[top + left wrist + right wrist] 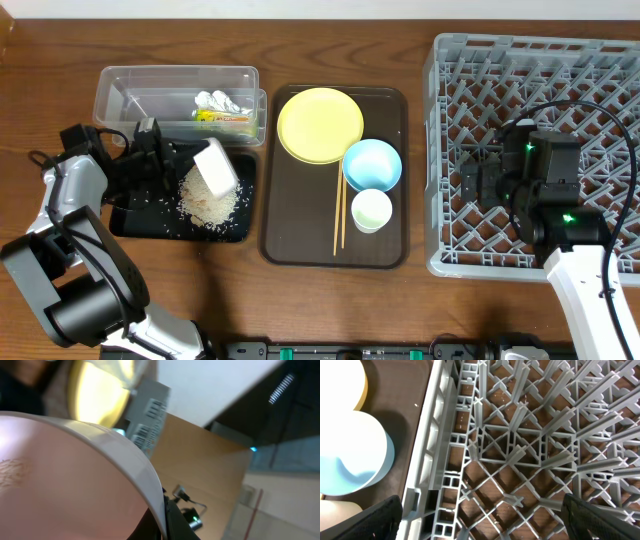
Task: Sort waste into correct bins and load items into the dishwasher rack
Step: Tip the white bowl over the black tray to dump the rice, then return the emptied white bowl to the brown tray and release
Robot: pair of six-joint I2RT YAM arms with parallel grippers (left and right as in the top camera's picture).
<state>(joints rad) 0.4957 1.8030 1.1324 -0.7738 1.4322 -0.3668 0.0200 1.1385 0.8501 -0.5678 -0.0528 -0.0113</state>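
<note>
White bowl with pinkish inside (214,166): gripped at its rim in the left jaws, steeply tilted, right over the crumb pile; can't tell if it touches the pile.
Left gripper (180,158): jaws closed down on the bowl rim. Wrist view shows the pink wall, the white rim and one dark finger (172,519) on each side of the rim.
Loose beige rice-like crumbs (208,203): heaped just under and beside the bowl, with strays scattered across the tray floor.
Shallow black rectangular tray (150,222): under the crumbs and the left gripper.
Clear rectangular plastic container (120,95): just beyond the black tray; holds a crumpled white tissue (222,101) and a green-and-orange snack wrapper (222,118).
Dark brown serving tray (300,240): beside the black tray. Near to far it carries a small pale cup (371,210), thin wooden chopsticks (339,215), a light blue bowl (372,164) and a round yellow plate (320,124).
Right gripper (487,527): jaws spread wide, nothing in them, over the rack's left part.
Large square grey plastic rack (600,60): far right, no dishes seen in it.
</note>
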